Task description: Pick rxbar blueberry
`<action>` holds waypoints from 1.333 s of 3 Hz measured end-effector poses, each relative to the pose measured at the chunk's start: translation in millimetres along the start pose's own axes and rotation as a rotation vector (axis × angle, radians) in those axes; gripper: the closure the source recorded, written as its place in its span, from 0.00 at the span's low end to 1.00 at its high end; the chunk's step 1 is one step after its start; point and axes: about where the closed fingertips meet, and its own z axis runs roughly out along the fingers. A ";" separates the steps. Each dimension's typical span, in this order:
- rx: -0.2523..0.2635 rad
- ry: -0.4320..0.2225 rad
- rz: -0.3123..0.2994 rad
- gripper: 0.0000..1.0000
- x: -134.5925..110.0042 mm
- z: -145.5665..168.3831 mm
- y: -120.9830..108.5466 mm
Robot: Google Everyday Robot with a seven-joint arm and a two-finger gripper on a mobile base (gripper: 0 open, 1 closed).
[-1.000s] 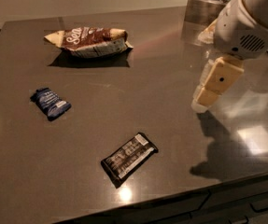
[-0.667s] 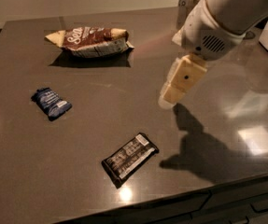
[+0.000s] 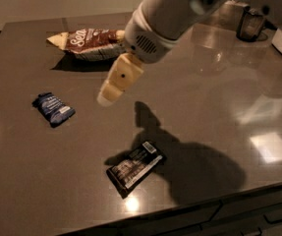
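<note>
The jaws appear as one cream wedge pointing down and to the left, so I cannot tell how far apart they stand. Nothing is seen in their hold. The gripper hangs above the bench, clear of its surface, near the middle-left of the top, with the white arm rising behind it toward the upper right.

The rxbar blueberry lies flat on the bench to the left of the gripper and a little nearer the front edge. It is near but apart from the gripper, and touches nothing else. It is a short, dark blue, crinkled wrapper with a pale label patch, and its long axis runs diagonally.

It is likely light, with a fairly firm bar inside and slick film outside, so a push could send it skating over the polished top. The flattened, crimped ends would give little to hold. A better grip is probably across the narrow width at mid-length, with the jaws turned square to the long axis and brought low enough to close on the body.

The brown-and-white bag sits behind the gripper at the back. The longer black bar lies toward the front, well apart from the blue one.
</note>
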 end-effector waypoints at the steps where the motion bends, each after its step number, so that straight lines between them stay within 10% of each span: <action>1: 0.002 -0.042 0.035 0.00 -41.7 32.1 15.7; 4: 0.019 0.065 -0.007 0.00 -102.9 130.3 64.0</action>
